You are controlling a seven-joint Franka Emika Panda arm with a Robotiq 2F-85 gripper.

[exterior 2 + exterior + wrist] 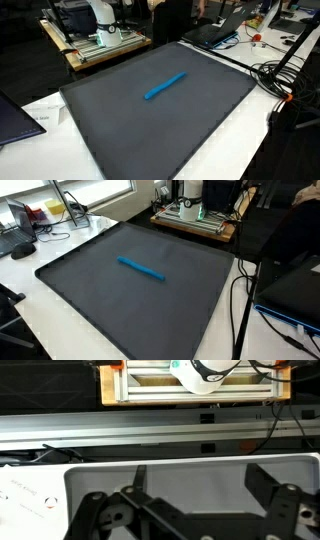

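A blue stick (140, 269) (165, 86) lies flat near the middle of a dark grey mat (90, 295) (190, 125) that covers most of a white table. Neither exterior view shows my gripper or arm over the mat. In the wrist view my gripper (200, 482) is open, its two black fingers (139, 478) standing wide apart with only bare grey mat (200, 475) between them. The stick does not appear in the wrist view, so I cannot tell how far the gripper is from it.
The robot's base stands on a wooden platform (195, 215) (100, 42) (190, 385) behind the mat. Black cables (240, 300) (275, 75) run along one side of the table. Laptops (220, 30) (12, 118) and a computer mouse (22, 250) sit around the mat's edges.
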